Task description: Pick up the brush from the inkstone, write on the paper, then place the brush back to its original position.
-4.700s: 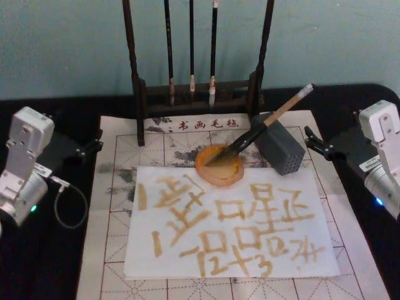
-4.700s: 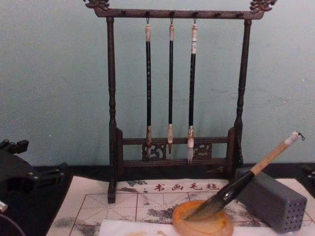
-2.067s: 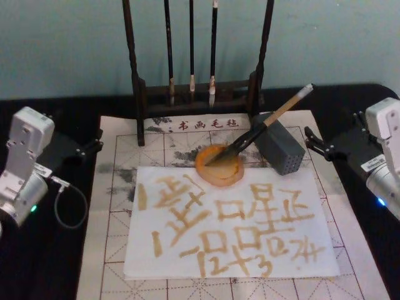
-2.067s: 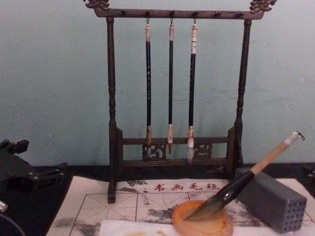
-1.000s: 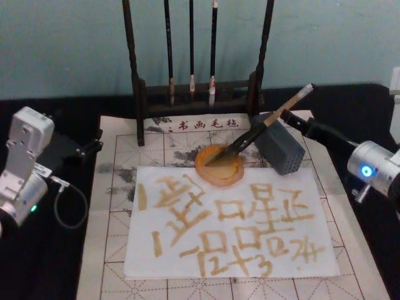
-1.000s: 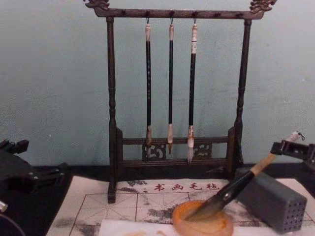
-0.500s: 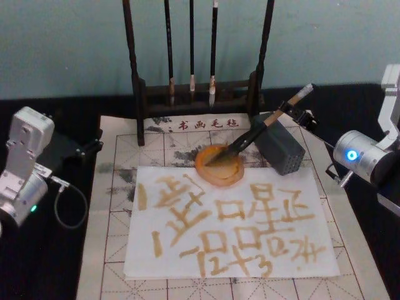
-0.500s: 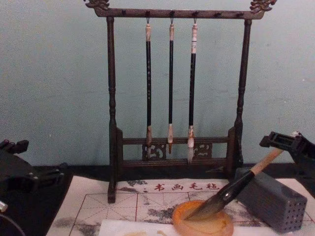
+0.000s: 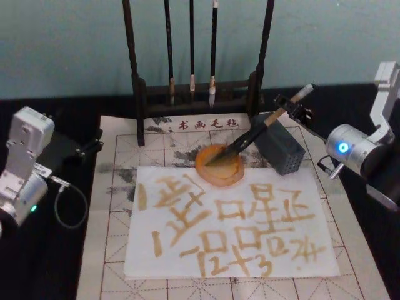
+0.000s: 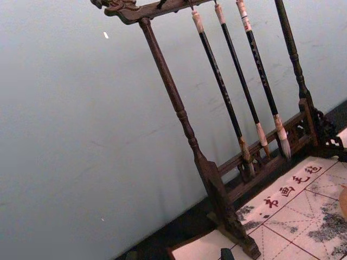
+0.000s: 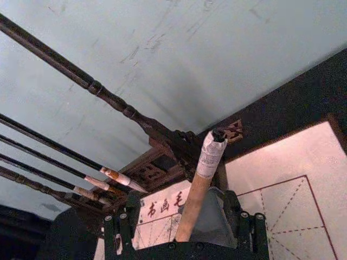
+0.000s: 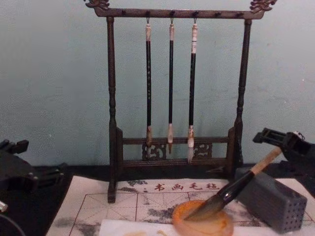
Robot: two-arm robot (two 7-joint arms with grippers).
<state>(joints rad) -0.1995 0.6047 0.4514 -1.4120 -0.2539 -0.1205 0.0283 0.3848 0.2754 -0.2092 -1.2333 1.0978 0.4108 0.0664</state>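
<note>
Right gripper point(image 9: 291, 107) upper right in head view. Fingers point(image 11: 117, 232) spread either side of brush point(image 9: 256, 129) handle near taped end, clamping nothing. Brush leans on grey block point(image 9: 282, 150), tip in orange dish point(image 9: 206, 176), centre frame, just above paper point(image 9: 145, 262). Left gripper point(image 9: 92, 147) parked at left edge.

Risks: grip this far from tip may let brush swing. Off-centre close could knock handle off block, dragging tip across paper.

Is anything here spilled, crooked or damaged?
Grey ink stains blotch the beige gridded mat behind and left of the round orange dish. The white paper sheet is covered in yellowish strokes. Right claw open around the thick bamboo brush.
</note>
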